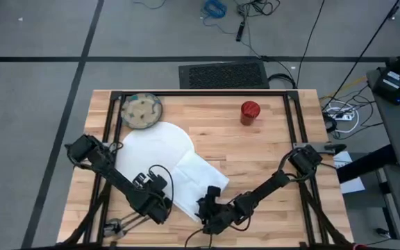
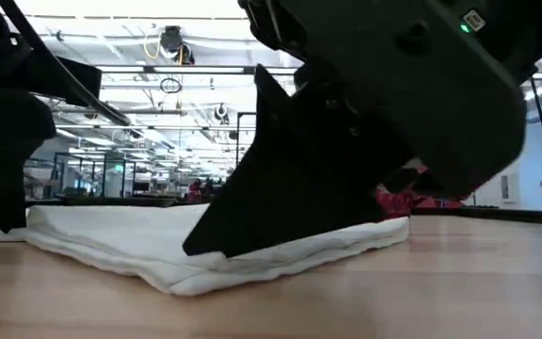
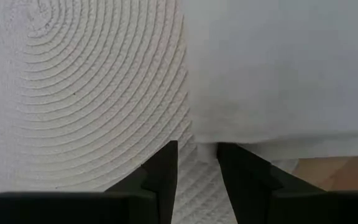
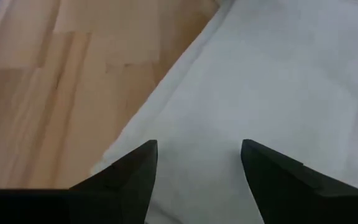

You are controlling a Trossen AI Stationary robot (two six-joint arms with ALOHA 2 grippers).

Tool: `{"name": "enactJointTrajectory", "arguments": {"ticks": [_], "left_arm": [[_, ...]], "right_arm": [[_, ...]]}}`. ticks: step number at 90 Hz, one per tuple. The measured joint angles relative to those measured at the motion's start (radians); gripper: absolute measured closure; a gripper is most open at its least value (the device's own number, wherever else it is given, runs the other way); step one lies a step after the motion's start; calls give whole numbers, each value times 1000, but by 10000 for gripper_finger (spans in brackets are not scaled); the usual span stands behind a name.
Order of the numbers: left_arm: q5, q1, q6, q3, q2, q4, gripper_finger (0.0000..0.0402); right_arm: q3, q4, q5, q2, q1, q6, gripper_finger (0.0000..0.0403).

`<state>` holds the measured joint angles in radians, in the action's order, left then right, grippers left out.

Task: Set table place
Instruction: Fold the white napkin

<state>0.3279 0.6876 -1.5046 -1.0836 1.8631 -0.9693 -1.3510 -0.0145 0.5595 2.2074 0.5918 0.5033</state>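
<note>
1. Nowhere any readable writing or brand mark; only a green light on the dark arm housing in the low view.
2. Up near the far left corner of the table (image 1: 269, 156): speckled bowl (image 1: 141, 110), touching the rim of the round white plate (image 1: 151, 142); contents of the bowl too small to make out, possibly just speckled glaze.
3. Farther right along the far side, well apart from the rest: red cup (image 1: 250, 112), upright, inside not visible.
4. Overlapping the plate's near right edge and spreading onto the wood: white napkin (image 1: 196, 177), folded, layers visible at its edge in the low view (image 2: 205, 254).
5. At the near edge of the plate beside the napkin: left gripper (image 3: 196, 163), fingers narrowly apart, straddling the spot where napkin hem meets the ribbed white surface.
6. Over the napkin's near corner: right gripper (image 4: 197, 165), fingers wide apart, cloth between them, nothing clamped.
</note>
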Motion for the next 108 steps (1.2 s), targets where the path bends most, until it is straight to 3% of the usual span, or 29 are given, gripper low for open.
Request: {"name": "enactJointTrajectory", "arguments": {"ticks": [33,48,64,75,82,89,98,108], "left_arm": [[-5,0,-6,2,1,-8,295],[-26,-1,0,-39,-7,-63,295],[-25,9,3,-141,-60,-220,295],[-4,30,-6,-203,-86,-278,295],[53,53,-22,-222,-98,-260,295],[183,79,-73,-221,-97,-185,295],[346,98,-70,-198,-81,3,295],[406,94,10,-173,-38,180,295]], "right_arm": [[0,-24,-11,-1,13,25,184],[2,5,76,-75,14,8,184],[1,205,135,-235,0,108,184],[0,451,214,-340,-8,253,184],[1,640,253,-373,-8,384,184],[12,758,248,-387,-8,516,184],[74,730,211,-390,-8,599,184],[176,629,91,-389,-27,640,184]]}}
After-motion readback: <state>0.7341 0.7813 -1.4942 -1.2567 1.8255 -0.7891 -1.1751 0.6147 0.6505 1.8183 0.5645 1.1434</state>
